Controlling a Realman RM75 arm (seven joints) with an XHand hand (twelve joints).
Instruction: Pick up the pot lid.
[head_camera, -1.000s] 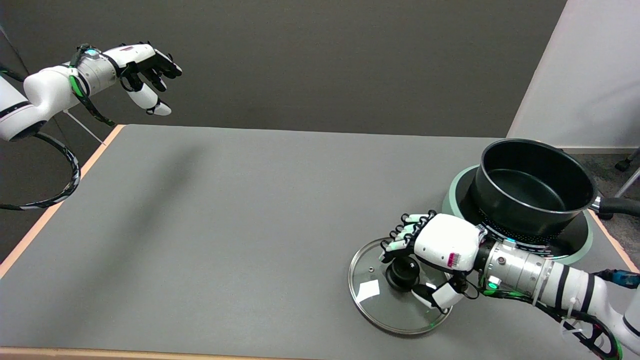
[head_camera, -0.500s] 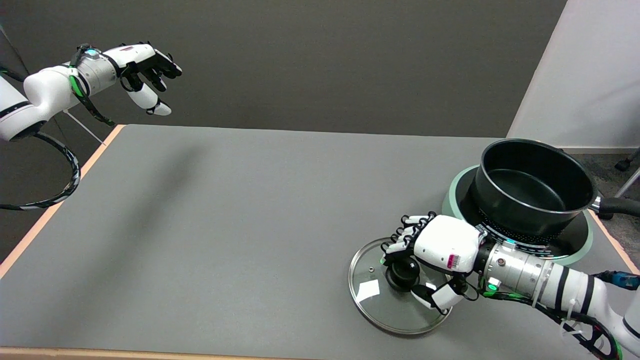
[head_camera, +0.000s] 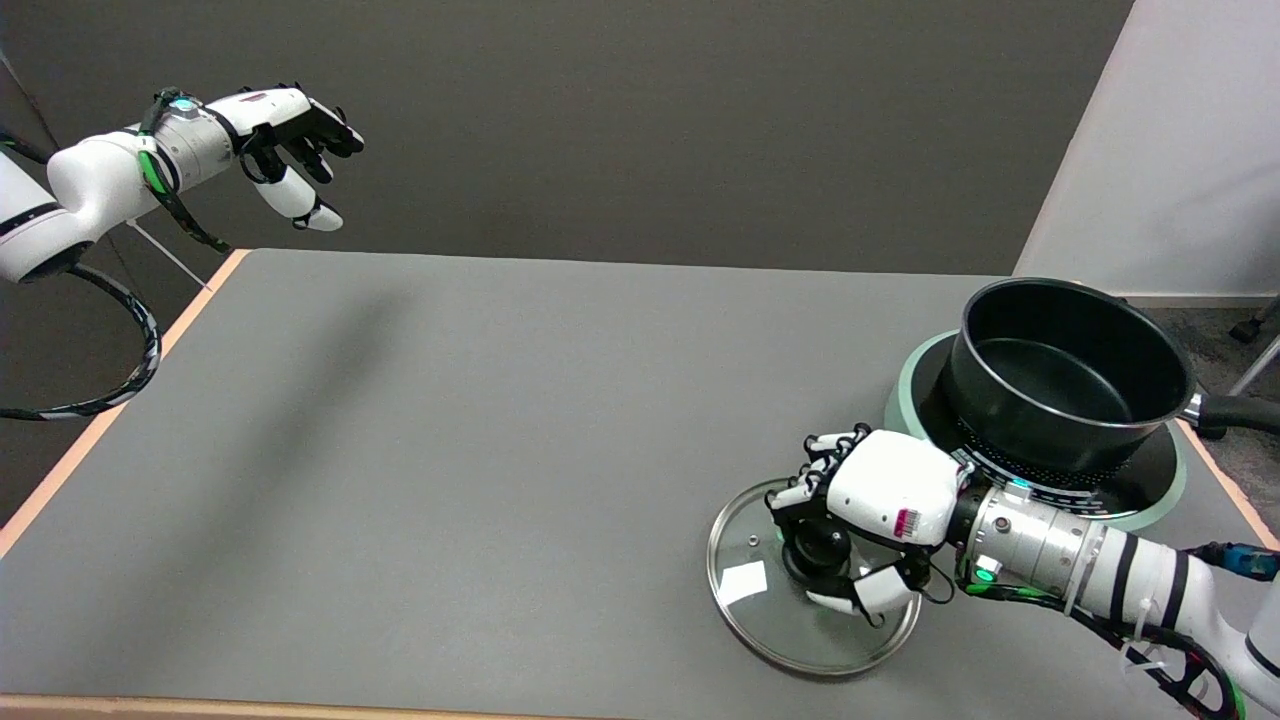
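Grey tabletop (head_camera: 450, 450) with a pale wood edge, dark wall behind. The glass lid (head_camera: 770, 620), steel-rimmed, sits near the front right of the tabletop, with a small white reflection on the glass and a black knob (head_camera: 822, 545) at its centre. The right hand (head_camera: 870, 510) reaches in from the lower right on a white arm and sits over the knob; its fingers (head_camera: 800, 492) curl down on the far side of the knob and the thumb comes in from the near side, so they are clamped on the knob. Whether the lid's rim touches the tabletop or is just clear of it, I cannot tell from this angle. Just behind the hand, toward the right edge, a black pot (head_camera: 1070, 375) stands upright and uncovered on a round hob (head_camera: 910, 395) with a pale green rim; the pot's handle points off to the right. The lid lies just beside the hob, not touching it. At the upper left the left hand (head_camera: 290, 135) hangs in the air beyond the tabletop's far corner, fingers loosely bent, holding nothing.
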